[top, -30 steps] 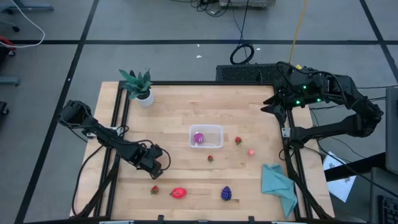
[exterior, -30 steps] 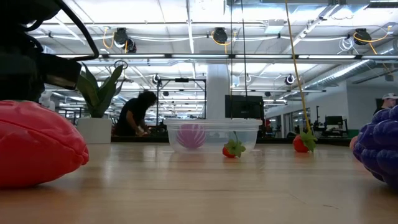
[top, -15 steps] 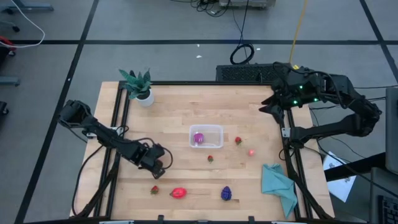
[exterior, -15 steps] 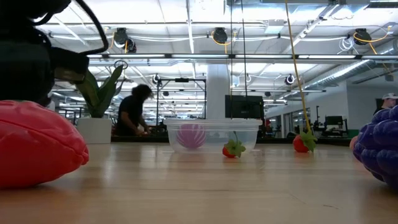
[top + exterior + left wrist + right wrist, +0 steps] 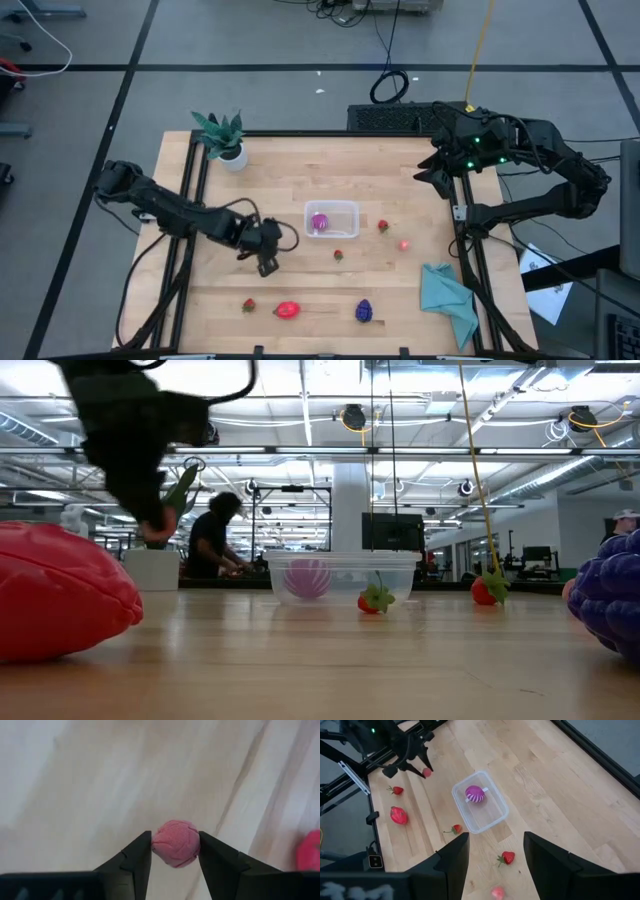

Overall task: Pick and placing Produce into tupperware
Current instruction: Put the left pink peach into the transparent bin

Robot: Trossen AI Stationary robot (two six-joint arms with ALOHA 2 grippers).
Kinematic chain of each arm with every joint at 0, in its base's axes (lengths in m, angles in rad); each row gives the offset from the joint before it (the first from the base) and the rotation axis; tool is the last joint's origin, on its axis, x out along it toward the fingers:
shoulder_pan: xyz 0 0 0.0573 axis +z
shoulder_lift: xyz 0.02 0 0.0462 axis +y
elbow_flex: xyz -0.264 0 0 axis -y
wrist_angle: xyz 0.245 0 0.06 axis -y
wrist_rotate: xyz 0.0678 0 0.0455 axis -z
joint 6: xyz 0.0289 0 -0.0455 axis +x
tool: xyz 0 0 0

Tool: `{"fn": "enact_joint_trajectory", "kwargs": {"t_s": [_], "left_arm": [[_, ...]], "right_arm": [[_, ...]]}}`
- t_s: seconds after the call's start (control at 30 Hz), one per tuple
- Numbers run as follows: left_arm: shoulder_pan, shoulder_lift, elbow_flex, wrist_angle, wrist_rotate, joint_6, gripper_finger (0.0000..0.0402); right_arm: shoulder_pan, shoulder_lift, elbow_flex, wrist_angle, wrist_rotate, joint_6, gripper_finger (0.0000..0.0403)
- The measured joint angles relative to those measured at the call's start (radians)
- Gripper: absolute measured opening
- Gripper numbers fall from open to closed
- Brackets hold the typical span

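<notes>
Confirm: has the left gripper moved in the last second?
Yes. The left gripper, shut on a small pink piece, has shifted toward the tupperware in the high view, closing a little of the gap.

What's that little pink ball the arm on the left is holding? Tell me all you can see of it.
The small pink ball is round, with a matte, faintly creased surface, like soft toy produce. It sits pinched between the two dark fingers of the left gripper, one pressing each side, and is lifted clear of the wooden table. Seen from above, it hangs left of the clear tupperware, not yet over it. Nothing else touches it.
</notes>
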Motion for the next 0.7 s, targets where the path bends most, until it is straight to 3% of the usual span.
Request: {"fn": "enact_joint_trajectory", "kwargs": {"t_s": [0.2,0.37,0.5,0.7], "left_arm": [[0.113,0.000,0.122,0.014,-0.081,0.233,0.0152],[0.190,0.036,0.173,0.141,-0.074,0.385,0.0152],[0.239,0.146,0.236,0.213,-0.040,0.480,0.0152],[0.290,0.380,0.431,0.182,0.044,0.589,0.0152]], "right_arm": [[0.000,0.000,0.000,0.000,0.000,-0.003,0.0180],[0.000,0.000,0.000,-0.001,0.000,-0.011,0.0180],[0.000,0.000,0.000,-0.001,0.000,-0.026,0.0180],[0.000,0.000,0.000,-0.001,0.000,-0.024,0.0180]]}}
